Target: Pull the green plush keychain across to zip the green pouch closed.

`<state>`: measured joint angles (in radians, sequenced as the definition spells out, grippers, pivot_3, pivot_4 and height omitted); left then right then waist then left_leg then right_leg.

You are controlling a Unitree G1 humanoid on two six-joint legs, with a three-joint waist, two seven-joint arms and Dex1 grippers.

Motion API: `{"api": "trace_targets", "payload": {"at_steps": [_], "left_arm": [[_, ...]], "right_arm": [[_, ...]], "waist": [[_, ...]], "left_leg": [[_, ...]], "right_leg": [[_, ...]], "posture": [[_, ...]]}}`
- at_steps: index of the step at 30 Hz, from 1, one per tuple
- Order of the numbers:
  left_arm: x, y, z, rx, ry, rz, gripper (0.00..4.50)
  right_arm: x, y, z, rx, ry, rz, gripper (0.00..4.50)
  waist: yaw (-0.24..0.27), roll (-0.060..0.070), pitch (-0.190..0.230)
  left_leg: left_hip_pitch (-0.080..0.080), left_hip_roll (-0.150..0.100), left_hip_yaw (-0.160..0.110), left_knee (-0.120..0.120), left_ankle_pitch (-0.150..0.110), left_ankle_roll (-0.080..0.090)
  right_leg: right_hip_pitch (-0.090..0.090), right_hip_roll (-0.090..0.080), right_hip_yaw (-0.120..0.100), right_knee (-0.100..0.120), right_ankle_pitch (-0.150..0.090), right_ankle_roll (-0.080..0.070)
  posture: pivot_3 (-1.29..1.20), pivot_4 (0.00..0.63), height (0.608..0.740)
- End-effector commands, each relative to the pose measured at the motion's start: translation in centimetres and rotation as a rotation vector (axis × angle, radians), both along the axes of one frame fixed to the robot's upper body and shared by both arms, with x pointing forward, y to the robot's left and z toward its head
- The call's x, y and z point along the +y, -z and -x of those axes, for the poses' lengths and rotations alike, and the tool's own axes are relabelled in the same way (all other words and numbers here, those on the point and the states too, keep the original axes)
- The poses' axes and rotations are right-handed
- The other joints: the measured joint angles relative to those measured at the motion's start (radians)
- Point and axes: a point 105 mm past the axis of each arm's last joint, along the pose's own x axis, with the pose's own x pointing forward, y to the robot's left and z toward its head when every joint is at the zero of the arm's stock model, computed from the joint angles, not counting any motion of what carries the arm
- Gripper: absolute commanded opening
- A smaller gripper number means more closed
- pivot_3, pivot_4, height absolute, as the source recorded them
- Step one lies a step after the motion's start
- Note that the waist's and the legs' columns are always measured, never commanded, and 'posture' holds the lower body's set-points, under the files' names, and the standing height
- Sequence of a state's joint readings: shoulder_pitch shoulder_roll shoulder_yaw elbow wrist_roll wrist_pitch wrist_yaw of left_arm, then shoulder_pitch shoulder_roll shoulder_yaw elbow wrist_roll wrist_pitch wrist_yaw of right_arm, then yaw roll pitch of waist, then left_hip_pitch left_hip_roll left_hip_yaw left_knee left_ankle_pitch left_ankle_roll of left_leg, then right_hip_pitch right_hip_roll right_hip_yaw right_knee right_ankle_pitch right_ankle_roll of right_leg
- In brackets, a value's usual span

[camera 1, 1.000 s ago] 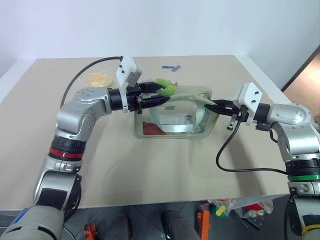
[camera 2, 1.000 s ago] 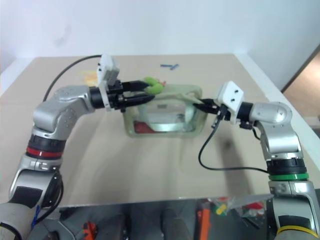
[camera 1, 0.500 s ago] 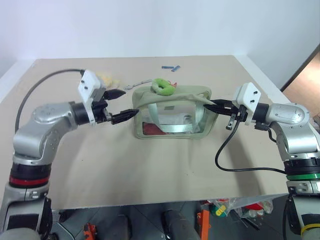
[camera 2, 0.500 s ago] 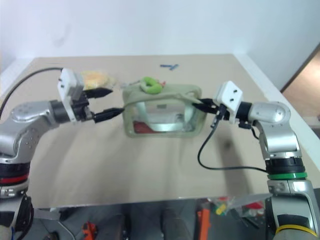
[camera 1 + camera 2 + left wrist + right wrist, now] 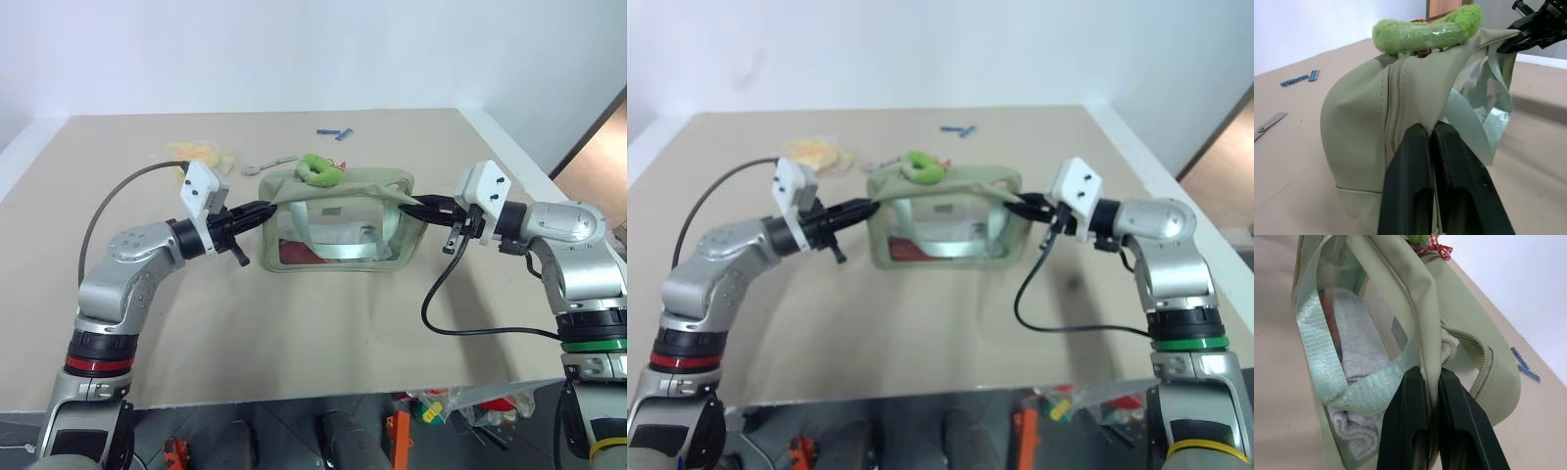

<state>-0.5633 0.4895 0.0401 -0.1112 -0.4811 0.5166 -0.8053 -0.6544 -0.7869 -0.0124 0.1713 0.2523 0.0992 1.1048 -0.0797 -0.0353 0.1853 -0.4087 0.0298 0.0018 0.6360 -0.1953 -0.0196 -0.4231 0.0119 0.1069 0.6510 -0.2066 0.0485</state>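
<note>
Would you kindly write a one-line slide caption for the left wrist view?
Left gripper pinches the pouch end, keychain resting on top, right gripper at the far end.

The two black fingers (image 5: pixel 1422 186) of the left gripper (image 5: pixel 1431 142) are pressed together on the end fabric of the green pouch (image 5: pixel 1366 127), just beside its zipper seam. The green plush keychain (image 5: pixel 1425 33) lies on top of the pouch. A pale green strap (image 5: pixel 1476 125) loops down the side. The right gripper (image 5: pixel 1513 41) meets the pouch's far corner. On the tan desk (image 5: pixel 1288 161) lie a blue strip (image 5: pixel 1300 78) and a flat metal piece (image 5: pixel 1268 125).
</note>
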Motion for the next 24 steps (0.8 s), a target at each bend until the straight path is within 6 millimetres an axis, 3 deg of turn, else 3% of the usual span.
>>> {"api": "trace_targets", "payload": {"at_steps": [1,6,9,13,16,24], "left_arm": [[-0.5,-1.0,0.2,-0.049,0.029,-0.003,0.0],[-0.8,-1.0,0.5,-0.046,0.049,-0.006,0.0],[-1.0,-1.0,0.7,-0.045,0.056,-0.007,0.0],[-1.2,-1.1,0.8,-0.043,0.06,-0.003,0.0],[-1.3,-1.1,0.7,-0.044,0.05,-0.001,0.0],[-1.6,-1.0,0.9,-0.045,0.043,0.001,0.0]], "right_arm": [[0.6,-2.3,1.0,-0.025,-0.035,-0.033,1.76],[1.4,-4.6,2.0,-0.055,-0.064,-0.039,3.49],[3.4,-6.7,2.8,-0.1,-0.124,-0.065,4.44],[6.8,-8.1,3.3,-0.132,-0.228,-0.12,4.44],[8.6,-7.7,2.7,-0.123,-0.27,-0.136,4.44],[9.6,-6.6,0.6,-0.085,-0.285,-0.141,4.44]], "waist": [[0.0,0.0,0.0],[0.002,0.0,0.0],[0.001,0.0,0.0],[0.002,0.0,0.0],[0.003,0.0,0.0],[0.009,0.0,0.0]], "left_leg": [[0.0,0.0,0.0,0.0,0.0,0.0],[0.0,-0.001,0.0,0.0,0.0,0.0],[0.0,-0.001,0.0,0.0,0.0,0.0],[0.0,0.0,-0.001,0.0,0.0,0.0],[-0.001,0.0,-0.001,0.0,0.0,0.0],[-0.005,-0.001,-0.002,0.001,0.0,0.0]], "right_leg": [[0.0,0.0,0.0,0.0,0.0,0.0],[0.0,-0.001,0.0,0.0,0.0,0.0],[0.0,-0.001,0.0,0.0,0.0,0.0],[0.0,0.0,-0.001,0.0,0.0,0.0],[0.0,0.0,-0.002,0.0,0.0,0.0],[-0.002,-0.002,-0.002,-0.001,0.0,0.0]], "posture": [[0.0,0.15,0.74],[0.0,0.15,0.74],[0.0,0.15,0.74],[0.0,0.15,0.74],[0.0,0.15,0.74],[0.0,0.15,0.74]]}}
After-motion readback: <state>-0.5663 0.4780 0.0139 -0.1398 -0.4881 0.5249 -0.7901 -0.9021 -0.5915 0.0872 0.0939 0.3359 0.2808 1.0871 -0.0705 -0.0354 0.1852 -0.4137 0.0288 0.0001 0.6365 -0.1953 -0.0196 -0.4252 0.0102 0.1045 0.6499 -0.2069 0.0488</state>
